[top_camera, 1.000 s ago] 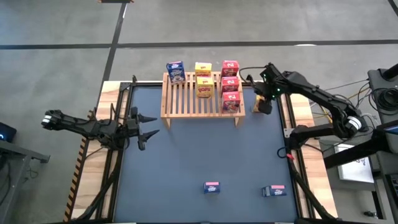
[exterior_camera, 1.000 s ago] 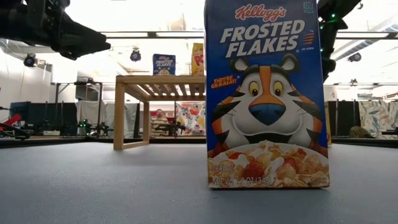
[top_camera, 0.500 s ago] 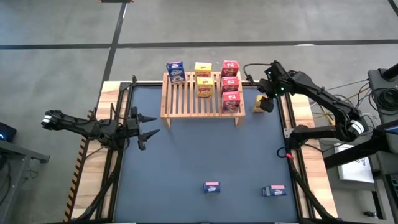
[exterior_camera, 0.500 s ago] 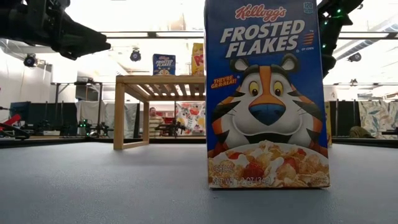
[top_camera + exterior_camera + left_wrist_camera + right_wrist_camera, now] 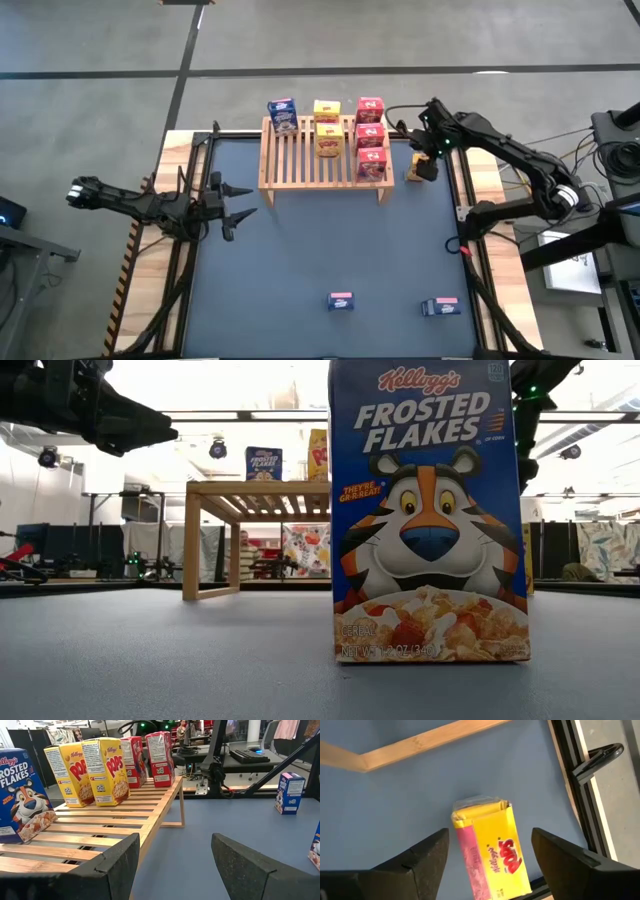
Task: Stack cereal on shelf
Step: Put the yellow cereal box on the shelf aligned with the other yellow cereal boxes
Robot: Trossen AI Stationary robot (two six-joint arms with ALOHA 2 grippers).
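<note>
The slatted wooden shelf (image 5: 323, 153) at the table's (image 5: 300, 250) far edge carries six small cardboard cereal boxes: one blue (image 5: 282, 115), two yellow (image 5: 327, 126), three red (image 5: 370, 137). A third yellow box (image 5: 416, 168) lies just off its right end, under the right gripper (image 5: 490, 865), whose fingers have spread wider than before. Two more boxes (image 5: 341, 301) sit near the table's front edge. The left gripper (image 5: 240, 201) hangs open at the left edge.

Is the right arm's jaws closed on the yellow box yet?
No, the yellow box lies on the table below the right gripper, whose jaws stand open and apart from it.
</note>
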